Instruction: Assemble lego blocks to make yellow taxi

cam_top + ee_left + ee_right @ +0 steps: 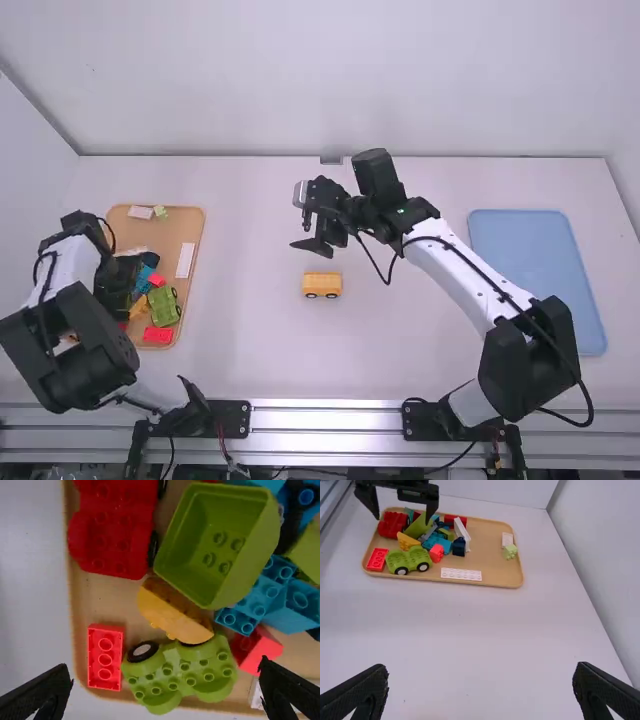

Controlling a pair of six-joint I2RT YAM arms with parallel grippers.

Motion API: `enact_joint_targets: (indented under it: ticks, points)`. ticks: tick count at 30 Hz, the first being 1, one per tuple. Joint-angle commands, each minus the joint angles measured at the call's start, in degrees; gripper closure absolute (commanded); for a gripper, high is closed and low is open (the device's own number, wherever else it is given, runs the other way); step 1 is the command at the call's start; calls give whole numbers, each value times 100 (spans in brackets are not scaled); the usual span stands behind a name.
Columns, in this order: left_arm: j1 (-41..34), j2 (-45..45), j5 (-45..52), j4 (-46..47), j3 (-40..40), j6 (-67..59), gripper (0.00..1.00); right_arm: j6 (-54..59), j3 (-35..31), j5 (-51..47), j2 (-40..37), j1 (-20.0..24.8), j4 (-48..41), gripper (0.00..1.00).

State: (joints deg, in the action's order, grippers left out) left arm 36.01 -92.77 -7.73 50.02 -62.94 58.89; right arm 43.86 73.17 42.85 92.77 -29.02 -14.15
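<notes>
Yellow toy car [322, 284] (wheels showing) sits near, apart from, right gripper [300, 236].

Yellow taxi body [322, 283] upright on dark wheels [312, 295], mid white table [250, 320]; yellow curved block [172, 614] in tan tray [190, 225].

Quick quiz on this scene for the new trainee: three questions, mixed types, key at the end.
1. Fill in: The blue tray lies on the robot's own ____ side.
2. True or false: The left gripper is open, over the tray that holds the loose Lego blocks, the tan tray.
3. Where is the yellow wheeled Lego block?
A) In the tan tray
B) On the table, between the two trays
C) On the blue tray

Key: 1. right; 2. true; 3. B
</notes>
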Motion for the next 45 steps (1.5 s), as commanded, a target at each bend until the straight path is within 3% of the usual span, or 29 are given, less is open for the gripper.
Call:
enact_joint_targets:
  ticks: [1, 8, 12, 22, 34, 40, 45]
  points:
    - [44, -236, 17, 66, -280, -269, 1, 11, 175, 31, -7, 15, -2, 2]
    - [13, -1088, -11, 826, -1067, -223, 1, 11, 168, -254, -7, 4, -7, 1]
    - [7, -1158, -216, 741, -863, 802, 1, 9, 105, -245, -7, 15, 96, 1]
    - [0, -1154, 396, 94, -282, 1937, 2, -9, 101, -286, 181, 15, 385, 1]
    - [22, -1154, 385, -216, -157, 2420, 21, -9, 103, -284, 380, 17, 627, 1]
    - [68, -1154, 380, -240, -138, 2540, 38, -11, 103, -289, 380, 20, 638, 2]
    - [37, -1154, 352, -46, -138, 3222, 38, -11, 103, -289, 380, 15, 627, 1]
